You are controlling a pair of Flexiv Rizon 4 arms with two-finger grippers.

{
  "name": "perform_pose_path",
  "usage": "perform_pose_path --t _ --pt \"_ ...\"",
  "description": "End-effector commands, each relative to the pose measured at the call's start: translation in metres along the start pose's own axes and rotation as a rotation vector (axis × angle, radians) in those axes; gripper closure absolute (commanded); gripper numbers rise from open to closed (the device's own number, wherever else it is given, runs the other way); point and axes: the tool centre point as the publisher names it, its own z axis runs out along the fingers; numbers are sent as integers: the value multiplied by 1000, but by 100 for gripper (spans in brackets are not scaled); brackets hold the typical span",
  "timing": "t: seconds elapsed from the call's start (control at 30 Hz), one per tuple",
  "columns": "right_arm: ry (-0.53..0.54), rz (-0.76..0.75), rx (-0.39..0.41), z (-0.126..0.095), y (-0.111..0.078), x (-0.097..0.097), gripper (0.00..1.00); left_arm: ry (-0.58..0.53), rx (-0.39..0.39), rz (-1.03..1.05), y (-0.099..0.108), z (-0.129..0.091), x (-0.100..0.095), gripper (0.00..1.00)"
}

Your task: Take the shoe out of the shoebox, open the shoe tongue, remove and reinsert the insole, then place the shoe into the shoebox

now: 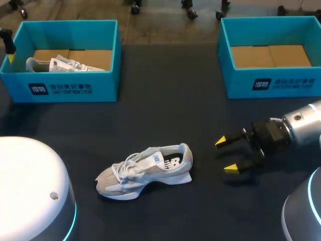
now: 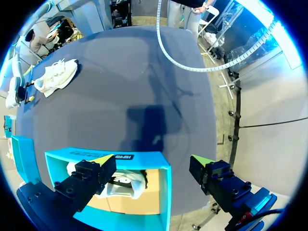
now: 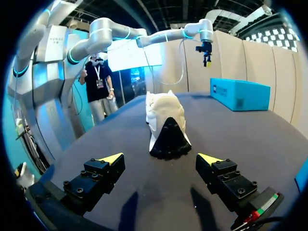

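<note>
The right gripper [image 1: 226, 155] is held open, its two yellow-tipped fingers spread apart low over the dark table [image 1: 165, 110] at the near right. The loose shoe [image 1: 145, 170] lies just to its left, apart from the fingertips. It rests on its sole in the near middle of the table, with the heel turned toward the gripper and the toe pointing left. In the right wrist view the black heel is seen straight ahead of the open fingers, and only bare tabletop lies between them. The laces and tongue are seen lying in front of the shoe's opening. The insole is seen in place.

The left gripper [image 2: 153, 161] is also open, its fingers set wide. It is held high at the far left of the table, over the left box [image 1: 65, 85]. In the left wrist view one finger is seen over the inside of this box and the other outside its wall. A second shoe [image 1: 60, 64] lies inside the box on its cardboard floor, toward the left side.

The right box [image 1: 271, 83] is set at the far right, well apart from the loose shoe, with its cardboard floor showing. A stretch of bare table separates the two boxes, and both are far from the loose shoe.
</note>
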Motion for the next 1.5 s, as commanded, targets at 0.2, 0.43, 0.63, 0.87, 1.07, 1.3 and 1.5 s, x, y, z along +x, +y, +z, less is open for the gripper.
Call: perform_pose_path --t 0.2,0.43,0.63,0.87,1.07,1.3,1.5 --pt "-2 36 17 29 10 -18 0 2 -1 1 0 0 0 0" --pt "27 48 35 52 15 -25 0 2 -1 1 0 0 0 0" --pt "30 11 20 62 12 -20 0 2 -1 1 0 0 0 0" --pt "35 -27 -4 77 13 -15 0 2 -1 1 0 0 0 0" --pt "54 -36 -10 94 16 -17 0 2 -1 1 0 0 0 0" --pt "59 -42 0 105 19 -18 0 2 -1 1 0 0 0 0" --pt "58 -52 5 110 20 -18 0 2 -1 1 0 0 0 0"
